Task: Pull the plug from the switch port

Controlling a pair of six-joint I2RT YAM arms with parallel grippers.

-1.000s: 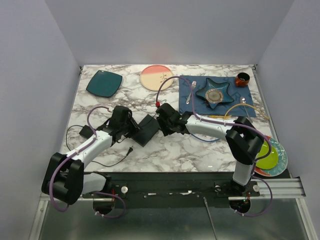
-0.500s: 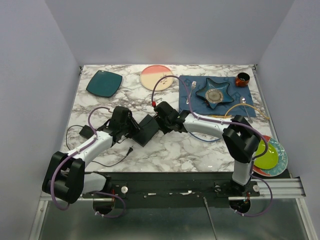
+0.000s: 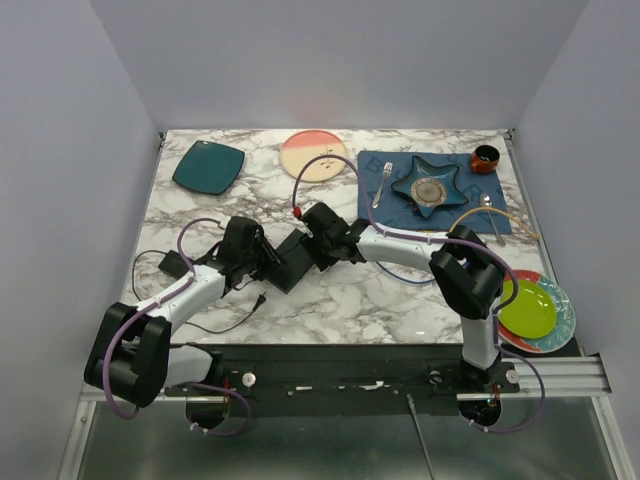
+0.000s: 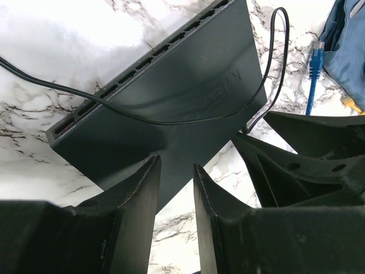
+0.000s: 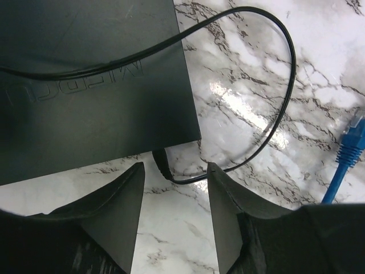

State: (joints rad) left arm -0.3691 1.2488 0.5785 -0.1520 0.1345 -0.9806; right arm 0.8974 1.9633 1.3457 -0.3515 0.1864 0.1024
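On the marble table (image 3: 400, 300), approx at its ctr & btwn the two arms, lies the switch (image 3: 289, 263): a flat matte-black box, lying flat & turned at an angle. At the edge opposite its row of sockets (image 4: 142, 60) sits the plug (image 5: 161, 161), small & black, seated in its port. Its thin black cord (image 5: 285, 85) loops out over the marble & back across the box's top. The left gripper (image 4: 177, 164) has jaws partly open over the near edge of the switch, gripping nothing, prob. to pin the box so it won't slide when the plug is tugged. The right gripper (image 5: 175, 166) sits at the plug's edge w/ jaws wide, one finger each side of the plug, not touching it, lined up to close. Judged: plug not out yet; next calls for a squeeze on the plug body, not the cord, then a straight pull away from the box. Near it a blue network cable (image 5: 345, 148) lies loose on the marble. Farther off, a teal plate (image 3: 208, 166) & a pink plate (image 3: 313, 154) sit at the table's far side
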